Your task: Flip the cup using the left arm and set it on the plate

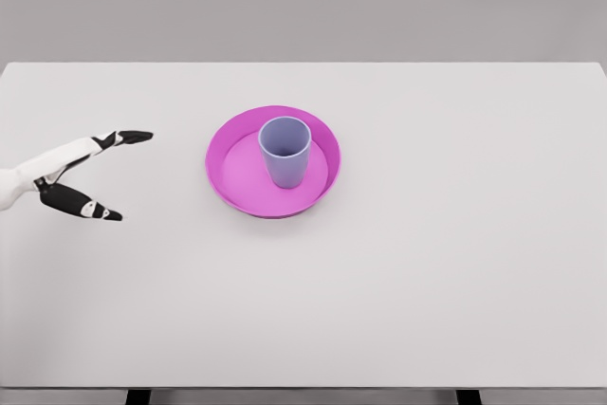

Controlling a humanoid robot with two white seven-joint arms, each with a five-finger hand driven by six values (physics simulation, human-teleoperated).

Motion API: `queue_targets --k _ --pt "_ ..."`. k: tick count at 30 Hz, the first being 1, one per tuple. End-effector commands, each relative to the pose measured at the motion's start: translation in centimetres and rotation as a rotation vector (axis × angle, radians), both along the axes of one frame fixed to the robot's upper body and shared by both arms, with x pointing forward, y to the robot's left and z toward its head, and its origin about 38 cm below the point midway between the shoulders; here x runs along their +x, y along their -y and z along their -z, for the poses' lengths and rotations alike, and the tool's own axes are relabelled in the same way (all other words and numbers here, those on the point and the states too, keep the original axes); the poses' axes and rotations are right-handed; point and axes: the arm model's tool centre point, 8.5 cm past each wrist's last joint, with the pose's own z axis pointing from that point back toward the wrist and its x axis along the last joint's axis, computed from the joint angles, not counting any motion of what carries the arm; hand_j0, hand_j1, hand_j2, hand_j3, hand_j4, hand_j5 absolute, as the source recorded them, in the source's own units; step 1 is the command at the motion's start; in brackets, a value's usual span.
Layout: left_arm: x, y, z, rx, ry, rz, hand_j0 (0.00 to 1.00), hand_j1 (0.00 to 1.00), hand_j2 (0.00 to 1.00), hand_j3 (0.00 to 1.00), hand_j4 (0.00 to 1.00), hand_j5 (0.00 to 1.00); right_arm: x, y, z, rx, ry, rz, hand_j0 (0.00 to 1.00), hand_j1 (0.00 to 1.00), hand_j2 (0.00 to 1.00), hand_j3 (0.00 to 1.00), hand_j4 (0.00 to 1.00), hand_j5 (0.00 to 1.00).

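Cup (285,150) stands upright, mouth up, inside the pink plate (232,173) on the white table (455,253); left hand (81,175), fingers spread and empty, hovers well apart from the plate.

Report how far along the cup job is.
Looks done: the blue cup stands upright, mouth up, inside the pink plate. In hand: nothing; the left hand sits apart on the left, fingers open. Left: seemingly nothing, except perhaps pulling the arm back.
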Motion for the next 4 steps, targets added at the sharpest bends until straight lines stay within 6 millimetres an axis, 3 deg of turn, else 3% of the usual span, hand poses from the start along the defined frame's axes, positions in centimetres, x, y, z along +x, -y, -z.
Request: queue_targets --k 1,4 --pt "-0.12 -1.15 -0.66 0.024 0.004 -0.018 1.0 1.0 1.0 1.0 1.0 1.0 0.0 0.0 0.0 0.0 0.0 0.0 1.0 1.0 1.0 1.0 1.0 1.0" --pt "-0.1 -1.06 -0.68 0.018 0.005 -0.018 1.0 1.0 1.0 1.0 1.0 1.0 -0.01 0.0 0.0 0.0 -0.001 0.0 1.0 1.0 1.0 1.0 1.0 1.0"
